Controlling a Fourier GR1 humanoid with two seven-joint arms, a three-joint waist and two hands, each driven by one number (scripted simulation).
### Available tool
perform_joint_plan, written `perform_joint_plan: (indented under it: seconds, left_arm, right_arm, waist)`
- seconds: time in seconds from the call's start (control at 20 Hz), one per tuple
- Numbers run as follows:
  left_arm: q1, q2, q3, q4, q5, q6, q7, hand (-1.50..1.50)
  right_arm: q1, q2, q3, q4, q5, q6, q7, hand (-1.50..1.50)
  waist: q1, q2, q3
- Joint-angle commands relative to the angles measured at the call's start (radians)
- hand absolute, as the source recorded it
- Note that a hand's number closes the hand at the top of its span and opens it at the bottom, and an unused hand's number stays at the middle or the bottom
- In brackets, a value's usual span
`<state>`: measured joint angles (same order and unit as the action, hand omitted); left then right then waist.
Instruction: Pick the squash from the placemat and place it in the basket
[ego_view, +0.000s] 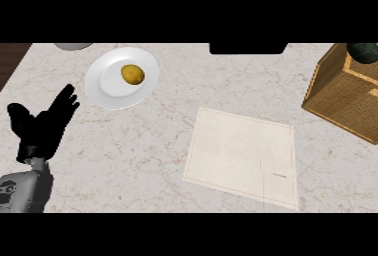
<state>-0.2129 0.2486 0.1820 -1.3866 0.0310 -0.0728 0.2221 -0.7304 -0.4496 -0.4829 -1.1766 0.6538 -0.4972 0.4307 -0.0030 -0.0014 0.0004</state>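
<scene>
Marble counter (148, 150); cream placemat (240, 155)

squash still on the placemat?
No. The placemat lies bare, and a dark green rounded thing, probably the squash, shows at the top of the basket at the view's right edge.

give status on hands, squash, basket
Left hand open, resting at left edge; right hand out of view. Placemat bare. Dark squash at basket top. Nothing obstructing.
</scene>
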Motion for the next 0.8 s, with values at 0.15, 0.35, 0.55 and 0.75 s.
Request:
perform_joint_plan:
  seconds: [0.15, 0.35, 0.55, 0.75]
  left_arm:
    - [0.027, 0.027, 0.029, -0.008, 0.018, -0.021, -0.007, 0.0]
    - [0.025, 0.02, 0.033, -0.026, 0.015, 0.002, 0.019, 0.0]
    - [0.01, -0.009, 0.012, 0.007, 0.004, 0.01, 0.004, 0.0]
    - [0.057, 0.0, 0.008, -0.054, 0.002, 0.0, 0.013, 0.0]
  right_arm:
    - [0.138, -0.075, -0.176, -0.223, -0.211, 0.067, 0.05, -1.5]
    - [0.316, -0.134, -0.317, -0.285, -0.426, 0.25, -0.012, -1.5]
    - [0.478, -0.186, -0.414, -0.302, -0.546, 0.418, -0.065, -1.5]
    - [0.602, -0.233, -0.547, -0.222, -0.685, 0.581, -0.157, -1.5]
  waist:
    - [-0.019, -0.007, 0.0]
    - [-0.031, -0.009, 0.001]
    - [-0.029, -0.005, 0.0]
    - [-0.018, -0.003, 0.001]
